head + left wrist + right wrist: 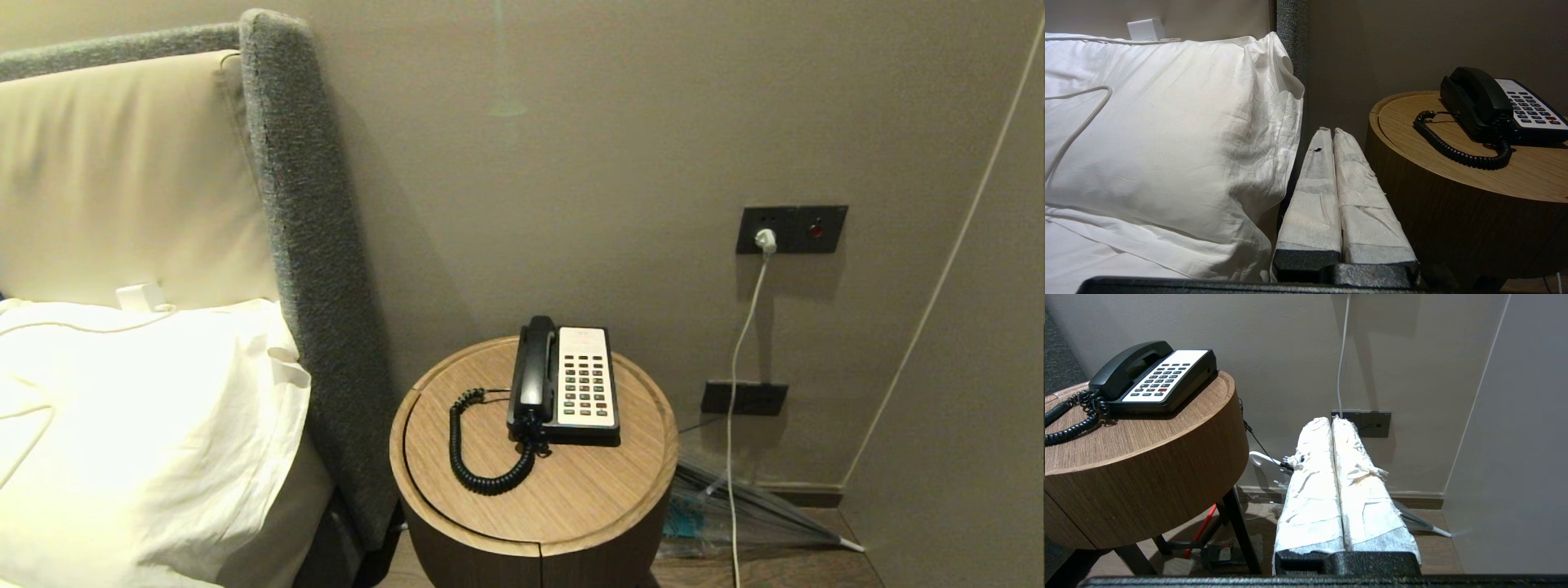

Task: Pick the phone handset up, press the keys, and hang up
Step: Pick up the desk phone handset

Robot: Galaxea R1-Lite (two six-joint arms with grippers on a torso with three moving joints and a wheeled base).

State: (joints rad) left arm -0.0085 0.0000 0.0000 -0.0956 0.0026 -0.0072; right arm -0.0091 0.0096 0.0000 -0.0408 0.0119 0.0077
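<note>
We're in a bedroom, hotel-style: a bed with a white pillow (pixel 139 392) against a padded headboard (pixel 122 171), and beside it a round wooden surface (pixel 571 506) carrying a corded desk phone (pixel 565 384).

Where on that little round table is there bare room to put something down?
Bare wood shows on the round wooden side table along the near edge, in front of the black and cream desk phone, and far left by the rim. The black coiled cord crowds the left-middle, beside the long black plastic handset.
</note>
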